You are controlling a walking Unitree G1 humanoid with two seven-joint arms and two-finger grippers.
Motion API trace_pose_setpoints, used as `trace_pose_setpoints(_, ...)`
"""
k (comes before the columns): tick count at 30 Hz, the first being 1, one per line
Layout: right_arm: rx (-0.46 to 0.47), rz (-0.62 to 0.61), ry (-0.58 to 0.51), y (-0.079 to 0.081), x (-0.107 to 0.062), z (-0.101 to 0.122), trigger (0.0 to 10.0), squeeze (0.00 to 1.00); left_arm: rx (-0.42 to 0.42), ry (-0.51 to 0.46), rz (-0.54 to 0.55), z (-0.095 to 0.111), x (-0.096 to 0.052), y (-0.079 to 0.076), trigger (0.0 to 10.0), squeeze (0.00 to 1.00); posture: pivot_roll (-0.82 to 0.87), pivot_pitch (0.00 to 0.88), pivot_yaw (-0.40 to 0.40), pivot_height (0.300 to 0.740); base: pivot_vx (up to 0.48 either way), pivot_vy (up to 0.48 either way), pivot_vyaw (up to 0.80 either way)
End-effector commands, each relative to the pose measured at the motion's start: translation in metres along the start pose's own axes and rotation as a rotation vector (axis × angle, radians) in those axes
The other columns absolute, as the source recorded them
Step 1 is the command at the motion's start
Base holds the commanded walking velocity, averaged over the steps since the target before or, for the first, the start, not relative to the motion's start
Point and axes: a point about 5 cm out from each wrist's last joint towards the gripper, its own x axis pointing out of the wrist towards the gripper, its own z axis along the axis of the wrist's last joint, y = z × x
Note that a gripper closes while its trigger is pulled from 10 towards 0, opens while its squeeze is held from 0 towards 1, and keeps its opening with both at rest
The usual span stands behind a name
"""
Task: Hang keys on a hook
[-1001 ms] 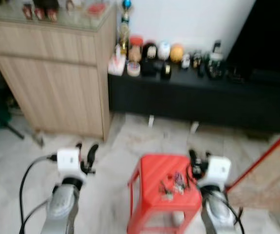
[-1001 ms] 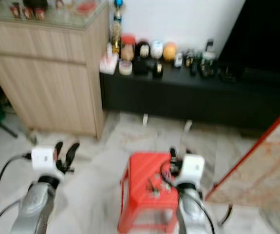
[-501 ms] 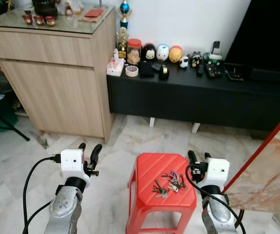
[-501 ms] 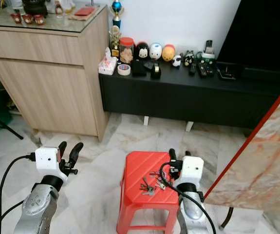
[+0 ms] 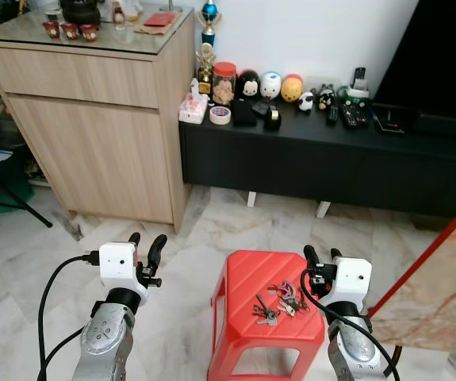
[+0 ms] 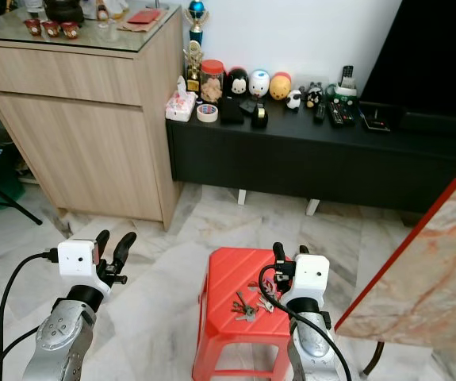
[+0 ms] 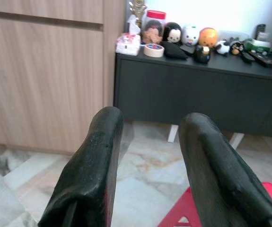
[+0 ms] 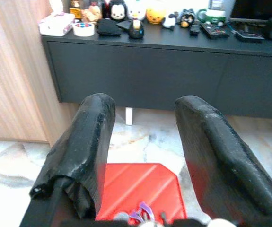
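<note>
1. While the keys [image 5: 279, 301] lie in a loose bunch on top of the red stool [image 5: 243, 278], nothing of the task is done yet: they are not picked up and not hung on anything.
2. My right gripper [image 5: 319, 255] hovers just beside the keys, at the stool's right edge, pointing forward over it. Its two black fingers [image 8: 86, 142] stand apart with a clear gap between them, and they grip nothing.
3. My left gripper [image 5: 145, 243] is held up over the marble floor [image 5: 188, 262], well apart from the stool. Its fingers [image 7: 91, 165] are likewise spread, with nothing between them.
4. Ahead stand a wooden cabinet [image 5: 93, 119] and a low black sideboard [image 5: 331, 159] carrying small figurines and a jar. I cannot make out a hook anywhere in these views, so where the keys must go is not yet known to me.
5. As I judge it, everything is left: lower the right gripper onto the bunch, close on it, lift it off the stool, find the hook, and slip the key ring over it.
</note>
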Motion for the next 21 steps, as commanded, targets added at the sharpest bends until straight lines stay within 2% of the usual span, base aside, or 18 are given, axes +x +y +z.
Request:
trace_pose_setpoints(1, 0.0, -0.002, 0.006, -0.0006, 0.0014, 0.0002, 10.0, 0.0, -0.006, -0.003, -0.004, 0.0007, 0.0015, -0.0008, 10.0, 0.0, 0.07, 0.037, -0.1, 0.74, 0.251, 0.0, 0.0)
trace_pose_setpoints(21, 0.001, 0.003, 0.005, 0.0013, 0.0022, 0.0015, 10.0, 0.0, -0.022, -0.009, 0.012, 0.0031, 0.0023, 0.0002, 10.0, 0.0, 0.07, 0.051, -0.101, 0.74, 0.269, 0.0, 0.0)
